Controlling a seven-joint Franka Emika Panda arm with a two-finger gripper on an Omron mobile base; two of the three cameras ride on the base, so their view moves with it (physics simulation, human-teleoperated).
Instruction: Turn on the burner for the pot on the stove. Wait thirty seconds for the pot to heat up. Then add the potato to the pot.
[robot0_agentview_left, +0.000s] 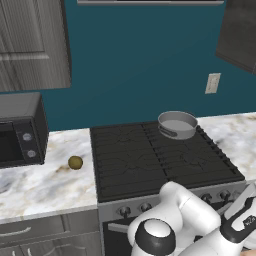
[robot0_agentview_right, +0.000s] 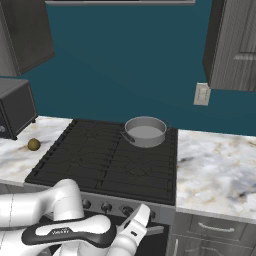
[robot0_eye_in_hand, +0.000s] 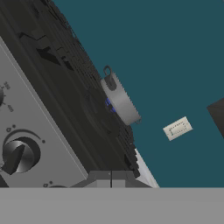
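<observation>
Marble counter (robot0_agentview_left: 45, 185) bears the potato (robot0_agentview_left: 75, 162), well apart from the closed claw (robot0_eye_in_hand: 111, 177).

I'm seeing a dark boxy microwave (robot0_agentview_left: 20, 131) sitting on the white marbled stone counter (robot0_agentview_left: 45, 185), a pale rectangular wall outlet (robot0_agentview_left: 212, 83) hanging on the teal wall (robot0_agentview_left: 140, 60), dark grey wooden cabinets (robot0_agentview_left: 32, 45) flanking above

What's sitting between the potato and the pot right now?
Nothing stands between them: from the potato on the marble counter to the pot at the stove's back right, both base views show bare black grates.
</observation>
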